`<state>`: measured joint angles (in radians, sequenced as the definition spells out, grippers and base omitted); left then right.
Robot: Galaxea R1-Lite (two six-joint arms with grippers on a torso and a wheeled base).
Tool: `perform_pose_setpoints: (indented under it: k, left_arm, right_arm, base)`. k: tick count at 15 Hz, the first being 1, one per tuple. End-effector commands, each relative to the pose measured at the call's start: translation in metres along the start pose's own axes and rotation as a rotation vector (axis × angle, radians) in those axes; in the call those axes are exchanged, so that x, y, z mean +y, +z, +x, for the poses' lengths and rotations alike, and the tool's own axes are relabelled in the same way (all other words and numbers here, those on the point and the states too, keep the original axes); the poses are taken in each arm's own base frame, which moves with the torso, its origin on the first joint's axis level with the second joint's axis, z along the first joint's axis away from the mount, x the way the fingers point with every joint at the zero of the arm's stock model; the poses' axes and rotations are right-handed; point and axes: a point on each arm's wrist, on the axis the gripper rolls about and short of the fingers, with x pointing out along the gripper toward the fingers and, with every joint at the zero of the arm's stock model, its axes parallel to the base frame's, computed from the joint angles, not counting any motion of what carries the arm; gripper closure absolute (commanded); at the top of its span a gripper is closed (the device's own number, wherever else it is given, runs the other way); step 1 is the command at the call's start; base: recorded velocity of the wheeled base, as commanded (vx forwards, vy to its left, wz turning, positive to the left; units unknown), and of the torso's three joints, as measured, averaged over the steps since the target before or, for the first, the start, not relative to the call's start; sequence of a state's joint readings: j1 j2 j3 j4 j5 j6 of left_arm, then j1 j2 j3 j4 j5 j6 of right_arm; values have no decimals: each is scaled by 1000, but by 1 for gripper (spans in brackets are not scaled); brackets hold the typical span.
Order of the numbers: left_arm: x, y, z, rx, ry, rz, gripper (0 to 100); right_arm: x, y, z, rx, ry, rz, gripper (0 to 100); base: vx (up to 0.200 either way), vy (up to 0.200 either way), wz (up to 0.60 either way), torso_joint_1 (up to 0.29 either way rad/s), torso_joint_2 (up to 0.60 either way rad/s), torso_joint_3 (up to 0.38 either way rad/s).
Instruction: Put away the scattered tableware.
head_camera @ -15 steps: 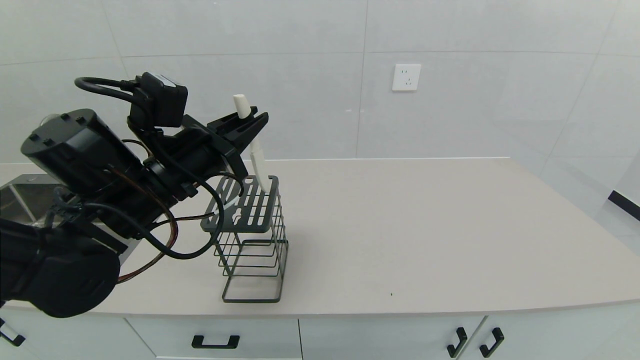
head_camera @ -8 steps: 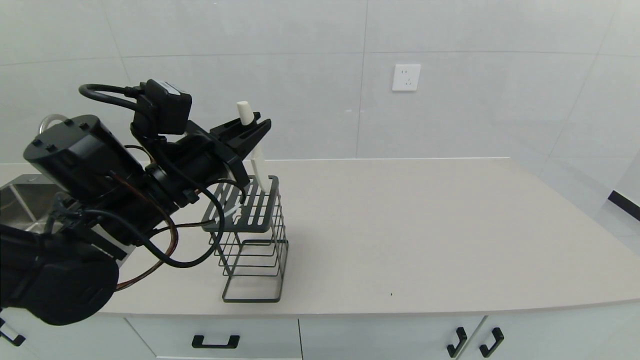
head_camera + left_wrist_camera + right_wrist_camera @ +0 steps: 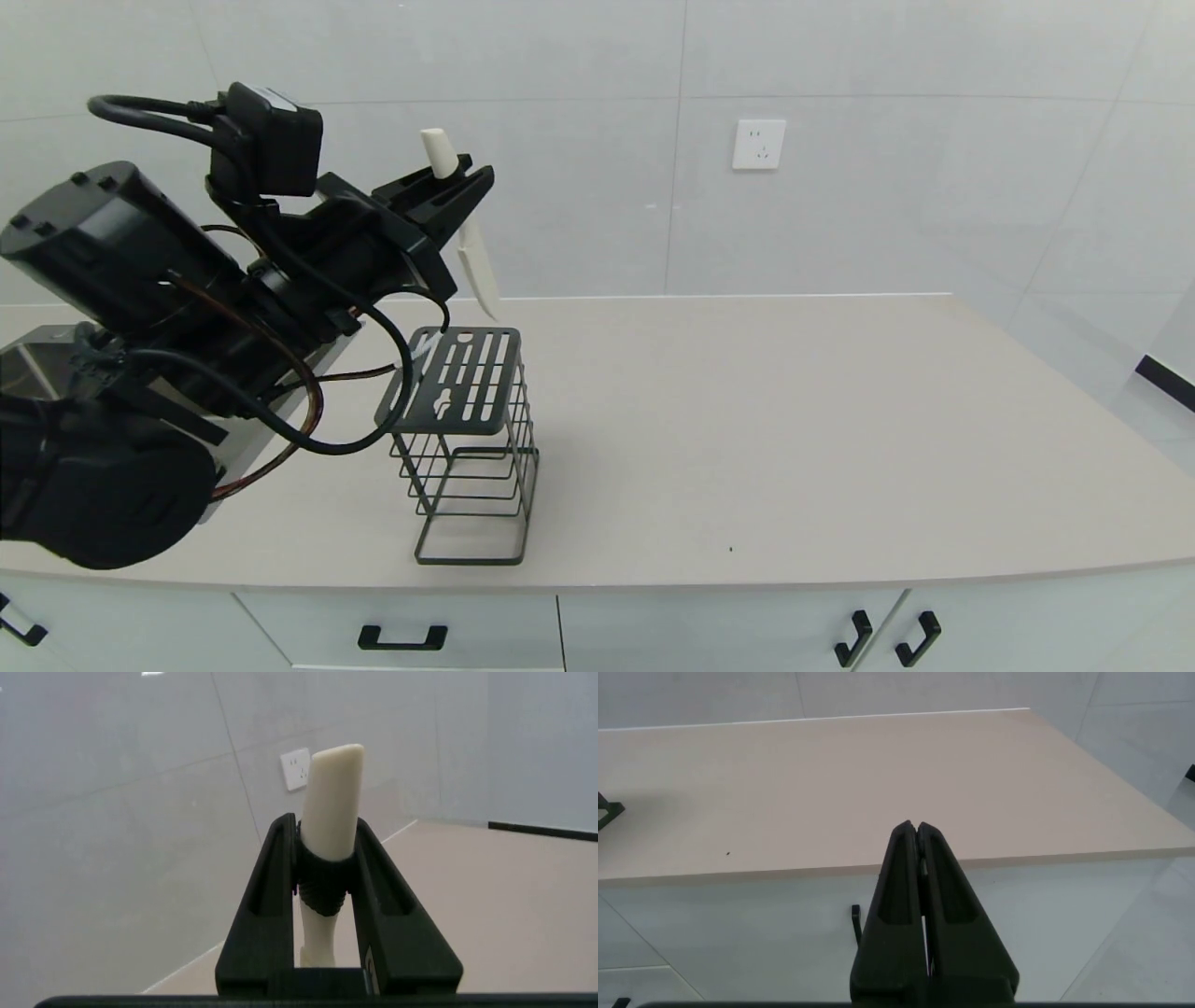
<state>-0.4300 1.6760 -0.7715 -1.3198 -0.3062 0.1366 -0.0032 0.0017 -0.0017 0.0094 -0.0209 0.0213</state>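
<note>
My left gripper (image 3: 464,184) is shut on a white knife (image 3: 476,266), gripping its cream handle (image 3: 332,793) with the blade pointing down. The blade tip hangs just above the back edge of a black wire rack (image 3: 462,383) with a slotted top, which stands on the pale counter (image 3: 747,420). The knife touches nothing but the fingers (image 3: 273,887). My right gripper (image 3: 917,833) is shut on nothing and sits out past the counter's front edge (image 3: 878,870).
A sink (image 3: 37,359) is set into the counter at the far left, partly hidden behind my left arm. A wall socket (image 3: 758,144) sits on the tiled wall. Drawer handles (image 3: 401,638) line the cabinet front below.
The left arm has risen, lifting the knife's blade from the rack's slotted top to just above it. The rack has stayed put.
</note>
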Motion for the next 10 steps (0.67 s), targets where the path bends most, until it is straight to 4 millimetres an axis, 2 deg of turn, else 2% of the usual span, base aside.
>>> perform_pose_setpoints:
  k: [1, 6, 8, 10]
  left_arm:
    - [0, 8, -6, -10, 2, 3, 100]
    - [1, 14, -9, -4, 11, -22, 100]
    - [-4, 20, -7, 12, 39, -25, 100]
    - [-17, 23, -6, 59, 109, -48, 100]
  right_arm:
    - [0, 0, 0, 1, -1, 0, 100]
    - [0, 0, 0, 0, 0, -6, 100]
    - [0, 0, 0, 1, 1, -8, 100]
    - [0, 0, 0, 1, 3, -7, 100]
  base:
    - [0, 0, 0, 0, 0, 0]
    - [0, 0, 0, 0, 0, 0]
    - [0, 0, 0, 0, 0, 0]
    - [0, 0, 0, 0, 0, 0]
